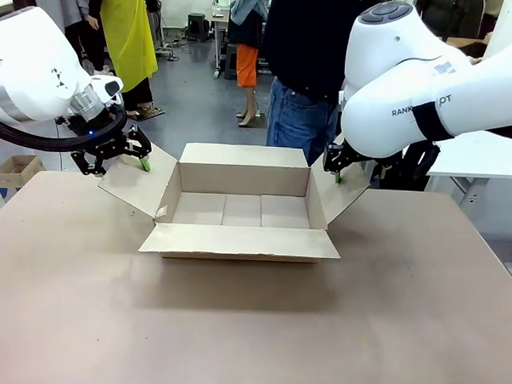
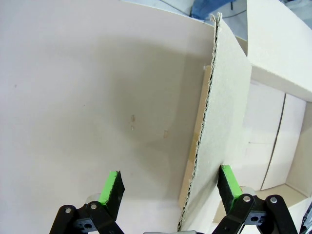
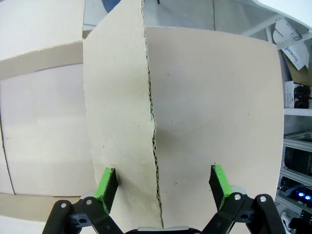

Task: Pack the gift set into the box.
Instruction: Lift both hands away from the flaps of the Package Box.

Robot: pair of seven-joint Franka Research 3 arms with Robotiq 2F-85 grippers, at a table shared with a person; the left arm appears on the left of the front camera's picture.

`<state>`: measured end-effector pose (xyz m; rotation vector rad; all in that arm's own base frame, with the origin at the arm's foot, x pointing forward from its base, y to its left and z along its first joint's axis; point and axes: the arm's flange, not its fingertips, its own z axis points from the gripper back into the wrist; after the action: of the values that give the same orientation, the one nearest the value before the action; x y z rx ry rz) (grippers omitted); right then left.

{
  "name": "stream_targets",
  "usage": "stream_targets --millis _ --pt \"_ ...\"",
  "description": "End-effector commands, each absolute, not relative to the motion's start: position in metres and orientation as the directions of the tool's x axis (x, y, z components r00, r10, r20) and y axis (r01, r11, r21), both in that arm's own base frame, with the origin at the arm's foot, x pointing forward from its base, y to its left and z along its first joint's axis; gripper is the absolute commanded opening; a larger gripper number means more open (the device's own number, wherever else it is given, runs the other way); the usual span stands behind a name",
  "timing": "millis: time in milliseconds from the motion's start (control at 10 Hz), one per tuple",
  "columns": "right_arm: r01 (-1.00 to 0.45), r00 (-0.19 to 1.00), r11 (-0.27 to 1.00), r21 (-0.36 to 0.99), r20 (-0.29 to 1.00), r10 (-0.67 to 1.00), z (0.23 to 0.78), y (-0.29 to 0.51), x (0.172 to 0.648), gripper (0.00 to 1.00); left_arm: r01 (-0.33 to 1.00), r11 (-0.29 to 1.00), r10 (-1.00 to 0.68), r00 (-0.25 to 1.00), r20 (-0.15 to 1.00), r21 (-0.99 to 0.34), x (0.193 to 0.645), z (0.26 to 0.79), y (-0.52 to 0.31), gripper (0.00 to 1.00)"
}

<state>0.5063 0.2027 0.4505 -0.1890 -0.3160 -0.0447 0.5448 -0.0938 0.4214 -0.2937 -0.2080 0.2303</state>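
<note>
While the box sits open in the middle of the table, I see all four of its flaps spread outward and bare cardboard inside. From the front camera, my left gripper hangs at the outer edge of the left flap, and my right gripper is at the top corner of the right flap, both above the tabletop. On the left wrist feed the left gripper has its jaws spread wide and grips nothing. The left flap's corrugated edge runs up between the two green pads, closer to the one on the picture's right. The right wrist feed gives me much the same: the right gripper is wide apart and empty-handed. The right flap stands edge-on in the gap, with its face near the pad on the picture's left. I cannot tell whether either pad touches the cardboard. A person in a dark top and jeans stands just behind the box at the far side.
</note>
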Motion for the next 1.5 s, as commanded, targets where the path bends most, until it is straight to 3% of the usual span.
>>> stream_targets --millis 0,1400 --pt "0.098 0.944 0.977 -0.189 0.329 -0.031 0.4514 0.2041 0.5087 1.0 -0.209 0.932 0.266 0.95 0.165 -0.298 0.5434 0.4236 -0.0948 1.0" --pt "0.098 0.944 0.977 -0.189 0.329 -0.031 0.4514 0.2041 0.5087 1.0 -0.209 0.932 0.266 0.95 0.165 -0.298 0.5434 0.4236 -0.0948 1.0"
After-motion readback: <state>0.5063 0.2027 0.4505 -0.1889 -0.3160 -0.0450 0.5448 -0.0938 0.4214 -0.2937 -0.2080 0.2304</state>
